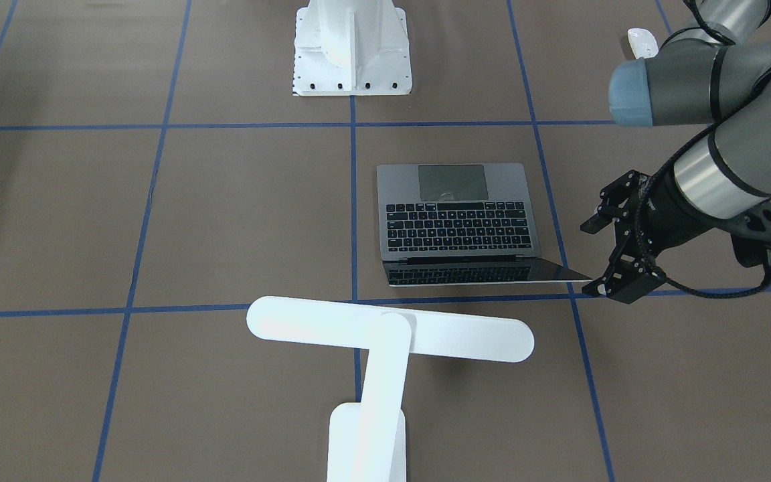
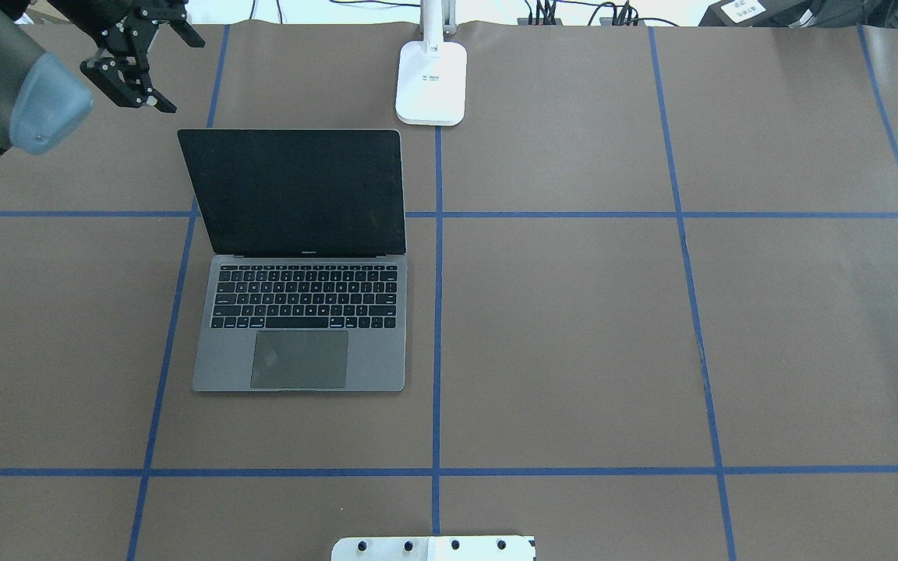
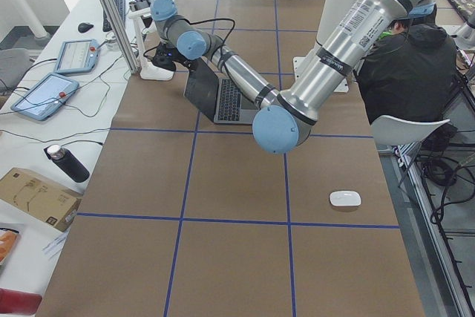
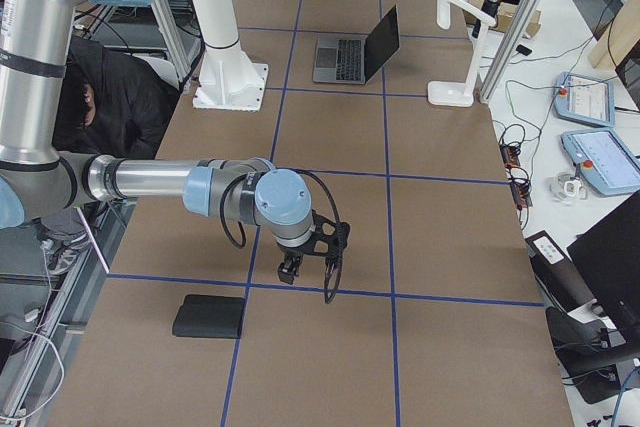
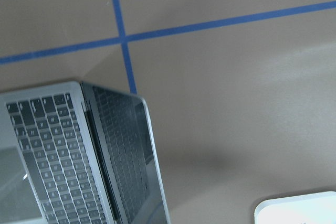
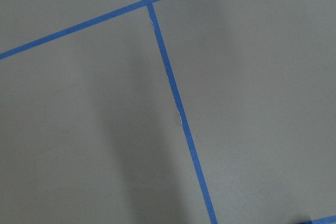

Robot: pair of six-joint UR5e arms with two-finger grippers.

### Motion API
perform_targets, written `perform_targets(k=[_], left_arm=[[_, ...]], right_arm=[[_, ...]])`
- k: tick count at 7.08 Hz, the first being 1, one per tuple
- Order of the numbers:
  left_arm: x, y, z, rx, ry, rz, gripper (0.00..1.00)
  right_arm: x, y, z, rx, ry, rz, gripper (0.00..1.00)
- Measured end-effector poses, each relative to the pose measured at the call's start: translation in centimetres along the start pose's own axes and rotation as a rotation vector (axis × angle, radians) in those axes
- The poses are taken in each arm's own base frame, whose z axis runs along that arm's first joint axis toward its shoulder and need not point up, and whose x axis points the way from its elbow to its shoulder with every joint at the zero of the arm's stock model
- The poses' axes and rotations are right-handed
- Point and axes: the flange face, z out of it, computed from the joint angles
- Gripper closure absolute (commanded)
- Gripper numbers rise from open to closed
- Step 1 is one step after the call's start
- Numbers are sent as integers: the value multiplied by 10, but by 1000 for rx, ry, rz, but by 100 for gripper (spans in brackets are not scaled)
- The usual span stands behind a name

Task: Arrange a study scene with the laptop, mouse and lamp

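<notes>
The laptop (image 2: 301, 312) stands open left of the table's centre, with its dark screen up; it also shows in the front view (image 1: 456, 214) and the left wrist view (image 5: 52, 150). My left gripper (image 2: 184, 76) is open and empty just past the lid's top left corner, apart from it, as the front view (image 1: 589, 258) shows too. The lamp (image 1: 385, 328) stands at the far edge behind the laptop, on its base (image 2: 431, 82). The mouse (image 3: 345, 198) lies near the robot's side at the table's left end. My right gripper (image 4: 300, 262) hovers low over the table's right part; it is open and empty.
A flat black pad (image 4: 208, 317) lies near the right gripper at the table's right end. The white ribbed pedestal (image 1: 352, 47) stands at the robot's side, centre. A person in black (image 3: 404, 72) sits beside it. Tablets and cables lie off the far edge (image 4: 590, 97).
</notes>
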Motion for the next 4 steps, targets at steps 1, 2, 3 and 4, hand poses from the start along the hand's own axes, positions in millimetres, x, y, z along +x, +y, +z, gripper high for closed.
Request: perform_targets(k=[1,2,3,4], left_arm=[[-15,-1,-14,5,26,122,0],[-28,-5,-30,13,49,242,0],[-38,-11,-43,23,67,353,0],[-44,-16,-48,33,72,456,0]], right_arm=[[-4,-5,-1,1,-4,-10,1],[-3,-5,0,0,-9,-14,1],[0,-5,3,-2,-12,-15,1],[1,-5,5,-3,-14,-18,1]])
